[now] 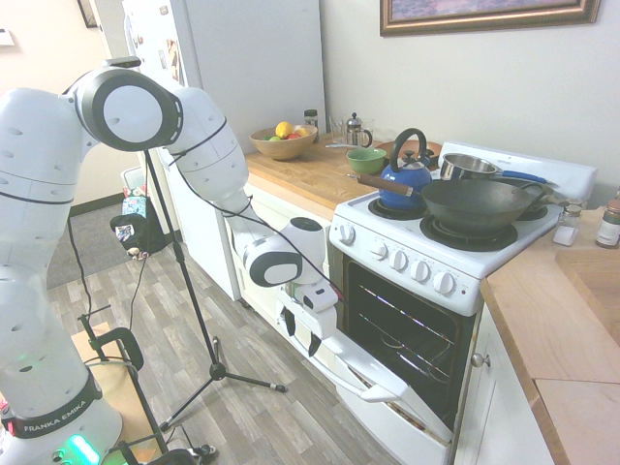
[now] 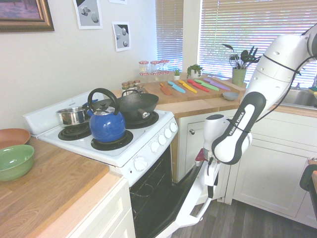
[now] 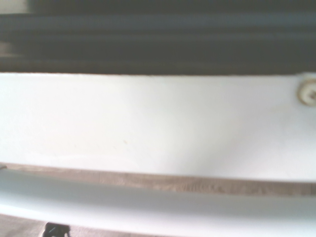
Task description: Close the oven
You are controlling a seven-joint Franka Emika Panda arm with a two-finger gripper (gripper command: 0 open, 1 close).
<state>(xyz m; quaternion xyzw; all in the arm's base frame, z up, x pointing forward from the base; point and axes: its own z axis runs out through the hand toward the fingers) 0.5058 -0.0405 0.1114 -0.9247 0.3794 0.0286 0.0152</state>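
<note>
The white two-finger gripper (image 1: 301, 332) points down near the centre of the first exterior view, its dark fingertips (image 1: 314, 344) spread apart, at the top edge of the lowered oven door; whether they touch it is unclear. The white drop-down oven door (image 1: 387, 383) hangs partly open, tilted outward, and its white bar handle (image 1: 334, 374) runs along the outer side. Close up, the wrist view shows the door's white edge with a round screw (image 3: 308, 93) and the handle beside it.

The white freestanding oven (image 1: 460, 284) fills the right-centre of the first exterior view, with wire racks (image 1: 402, 334) inside and a row of white knobs (image 1: 398, 260) above the opening. On its top are a blue kettle (image 1: 407, 181), a dark wok (image 1: 475, 205) and a steel pan with a blue handle (image 1: 469, 168). In the upper middle of that frame, a green bowl (image 1: 366, 161) and a wooden fruit bowl (image 1: 283, 147) rest on the wooden counter (image 1: 315, 174).
</note>
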